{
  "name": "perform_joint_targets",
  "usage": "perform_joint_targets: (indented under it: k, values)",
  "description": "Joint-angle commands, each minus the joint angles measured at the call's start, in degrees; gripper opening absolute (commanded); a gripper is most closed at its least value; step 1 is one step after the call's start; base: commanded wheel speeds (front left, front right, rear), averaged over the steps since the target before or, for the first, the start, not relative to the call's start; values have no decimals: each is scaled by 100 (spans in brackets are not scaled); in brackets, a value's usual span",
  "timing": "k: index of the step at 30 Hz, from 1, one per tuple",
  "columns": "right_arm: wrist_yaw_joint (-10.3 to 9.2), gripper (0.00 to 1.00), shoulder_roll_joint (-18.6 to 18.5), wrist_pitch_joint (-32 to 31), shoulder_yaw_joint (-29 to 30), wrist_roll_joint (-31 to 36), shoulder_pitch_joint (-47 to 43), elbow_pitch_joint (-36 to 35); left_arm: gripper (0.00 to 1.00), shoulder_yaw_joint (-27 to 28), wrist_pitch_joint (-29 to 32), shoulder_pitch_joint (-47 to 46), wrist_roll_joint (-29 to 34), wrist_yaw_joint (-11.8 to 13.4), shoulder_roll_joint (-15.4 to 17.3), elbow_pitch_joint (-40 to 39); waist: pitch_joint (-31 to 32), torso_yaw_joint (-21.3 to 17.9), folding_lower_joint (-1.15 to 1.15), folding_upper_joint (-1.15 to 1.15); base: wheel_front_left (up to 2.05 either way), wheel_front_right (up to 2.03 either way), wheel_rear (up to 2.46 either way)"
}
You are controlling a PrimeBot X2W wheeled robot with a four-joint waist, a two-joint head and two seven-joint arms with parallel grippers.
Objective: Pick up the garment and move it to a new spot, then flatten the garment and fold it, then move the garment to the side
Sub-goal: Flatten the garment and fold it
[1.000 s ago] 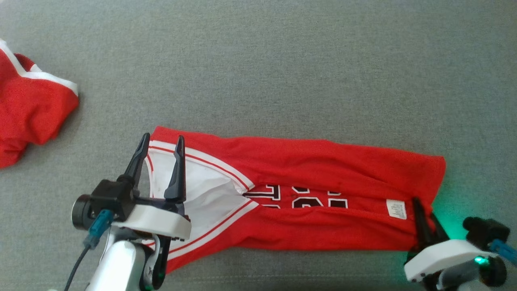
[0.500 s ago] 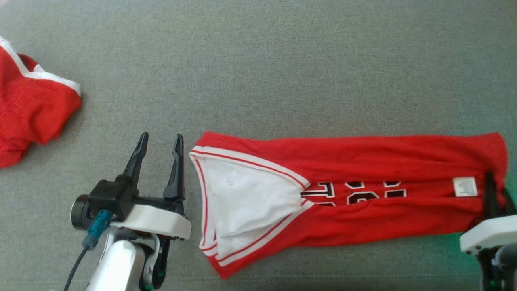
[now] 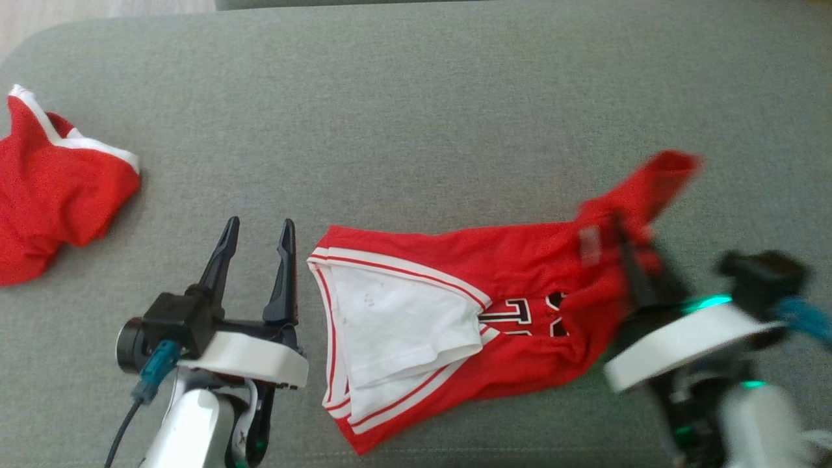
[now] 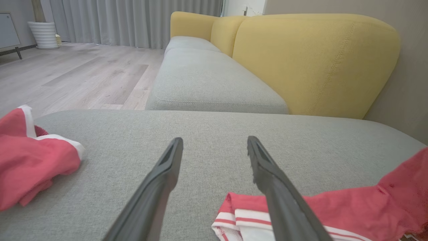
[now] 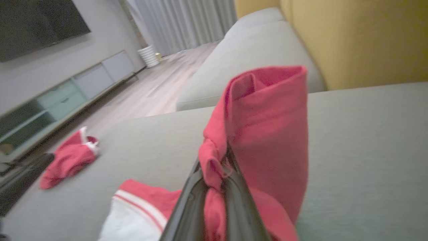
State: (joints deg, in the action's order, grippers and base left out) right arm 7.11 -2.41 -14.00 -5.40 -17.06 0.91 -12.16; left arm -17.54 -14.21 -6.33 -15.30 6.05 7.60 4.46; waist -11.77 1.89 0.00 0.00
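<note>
**Folding stage: hem end lifted, cross-fold not yet laid**

Subject: garment (image 3: 455, 312), a red jersey with white trim. It lies as a narrow strip on the grey cushion (image 3: 416, 97) with its long sides turned in, so flattening and the lengthwise fold look done. The white-trimmed end lies flat; the opposite end is raised off the cushion and bunched.

Judged: the end-to-end fold is in hand. Laying it over and moving the garment aside remain.

The right gripper (image 3: 627, 247) is clamped on the raised end, with cloth pinched between its fingers and draped past them. The arm is blurred and angled over the strip.

The left gripper (image 3: 260, 224) is spread wide and empty, low over the cushion just beside the trimmed end.

A second red garment (image 3: 58, 195) lies well apart at far left.
</note>
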Motion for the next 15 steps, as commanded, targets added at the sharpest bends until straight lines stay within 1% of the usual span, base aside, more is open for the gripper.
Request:
perform_joint_targets:
  k: [1, 4, 8, 12, 15]
  values:
    - [37, 0, -48, -12, -306, -136, 231, -199, 100, 199, -59, -99, -35, 5, 57, -147, 19, 20, 0, 0, 0, 0, 0]
    - [37, 0, -47, 91, -1117, -585, 395, 29, 100, 156, -59, -112, -38, -13, 52, -126, 54, 103, 0, 0, 0, 0, 0]
    - [37, 0, -47, 306, -2076, -1094, 739, 659, 100, 86, -58, -130, -40, -27, 26, -99, 62, 279, 0, 0, 0, 0, 0]
    - [37, 0, -47, 497, -2814, -1470, 1096, 1397, 100, 24, -57, -161, -46, -28, -11, -57, 29, 503, 0, 0, 0, 0, 0]
    - [37, 0, -47, 626, -3196, -1711, 1333, 1917, 100, -9, -60, -184, -55, -27, -42, -33, -21, 641, 0, 0, 0, 0, 0]
